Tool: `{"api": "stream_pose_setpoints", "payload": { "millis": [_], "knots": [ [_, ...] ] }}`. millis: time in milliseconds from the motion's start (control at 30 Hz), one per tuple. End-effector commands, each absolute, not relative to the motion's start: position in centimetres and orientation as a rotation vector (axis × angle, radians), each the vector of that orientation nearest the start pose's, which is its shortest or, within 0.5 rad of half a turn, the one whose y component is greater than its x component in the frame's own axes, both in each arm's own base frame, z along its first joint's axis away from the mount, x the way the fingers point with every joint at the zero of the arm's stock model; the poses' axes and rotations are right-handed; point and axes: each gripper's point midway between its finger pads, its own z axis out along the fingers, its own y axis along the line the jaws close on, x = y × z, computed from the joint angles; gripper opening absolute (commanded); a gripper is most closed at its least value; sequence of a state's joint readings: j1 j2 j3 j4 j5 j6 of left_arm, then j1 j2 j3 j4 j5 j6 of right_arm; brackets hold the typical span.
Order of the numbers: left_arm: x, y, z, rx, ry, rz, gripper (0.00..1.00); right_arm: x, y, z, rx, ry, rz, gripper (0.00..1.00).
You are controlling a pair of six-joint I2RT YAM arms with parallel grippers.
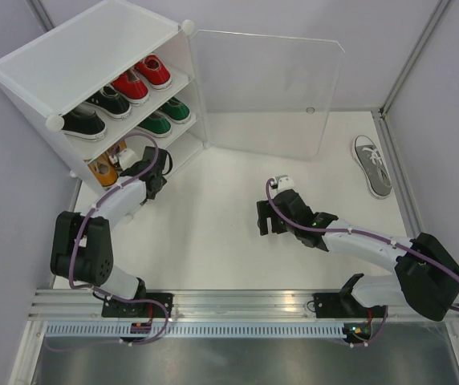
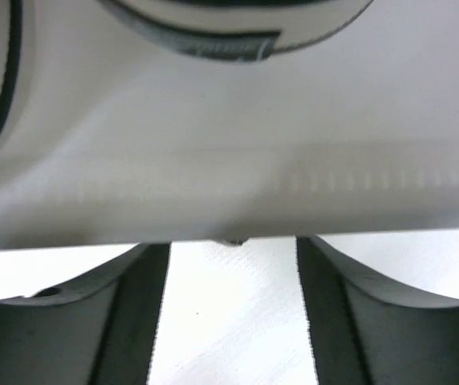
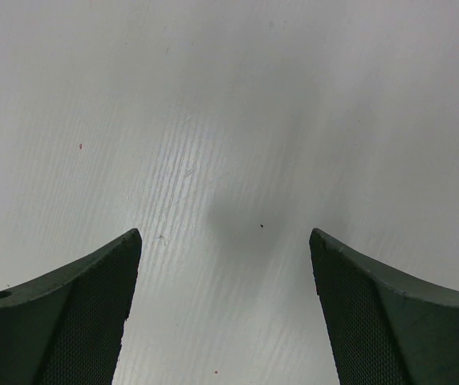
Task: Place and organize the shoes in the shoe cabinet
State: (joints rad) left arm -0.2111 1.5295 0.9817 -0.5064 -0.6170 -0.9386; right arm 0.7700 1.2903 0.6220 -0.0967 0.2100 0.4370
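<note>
**At the cabinet's lowest tier: left claw parted and empty**

At the cabinet's open front, the left gripper [image 1: 157,160] sits level with the lowest of 3 tiers. Its fingers [image 2: 133,321] stand apart, with only bare table [image 1: 213,241] showing between them, so it holds nothing.

The shoe cabinet [image 1: 77,52] is a boxy white translucent unit with round corner connectors. Its clear door [image 1: 270,92] is swung wide to the cabinet's right.

- **Top tier:** 2 red shoes [image 1: 141,79] sit beside 2 black shoes [image 1: 97,112], all with white soles and laces.
- **Middle tier:** 2 green shoes [image 1: 165,117].
- **Lowest tier:** orange canvas [image 1: 105,170] shows just left of the left arm. The arm and the cabinet's wall cover too much to count the shoes there.
- **Outside the cabinet:** 1 grey shoe [image 1: 371,165] lies well to the right, past the door, sole down on the table.

The right gripper [image 1: 271,220] hangs over the table, right of the cabinet and below the door. Its jaws are spread wide and it is empty.

The left wrist view is badly blurred. A pale band crosses it above the fingers, with dark-edged curved shapes at the top. I cannot tell whether these are shoe soles or parts of the cabinet.
</note>
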Motion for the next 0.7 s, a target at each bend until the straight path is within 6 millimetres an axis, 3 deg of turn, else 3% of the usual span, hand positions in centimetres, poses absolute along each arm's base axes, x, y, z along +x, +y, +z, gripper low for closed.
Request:
{"api": "stream_pose_setpoints", "payload": {
  "millis": [0,67,167,233,433,667],
  "knots": [
    [34.6,-0.9,8.5,-1.096,2.133,0.204,0.65,25.5,22.0,6.8,-0.281,2.294,0.378,0.89],
    [34.0,-1.4,7.7,-1.103,2.159,0.188,0.59,25.6,21.9,6.8,-0.278,2.292,0.373,0.89],
    [33.6,-2.1,6.7,-1.103,2.199,0.175,0.37,25.6,21.8,6.7,-0.278,2.295,0.373,0.89],
    [33.7,-2.2,6.1,-1.096,2.219,0.183,0.31,25.6,21.9,6.7,-0.28,2.295,0.374,0.89],
    [34.5,-1.4,5.2,-1.033,2.243,0.279,0.29,25.7,21.8,6.4,-0.278,2.302,0.363,0.89],
    [37.0,-0.1,6.0,-0.981,2.199,0.316,0.29,25.6,21.8,6.1,-0.279,2.311,0.359,0.89]
  ]
}}
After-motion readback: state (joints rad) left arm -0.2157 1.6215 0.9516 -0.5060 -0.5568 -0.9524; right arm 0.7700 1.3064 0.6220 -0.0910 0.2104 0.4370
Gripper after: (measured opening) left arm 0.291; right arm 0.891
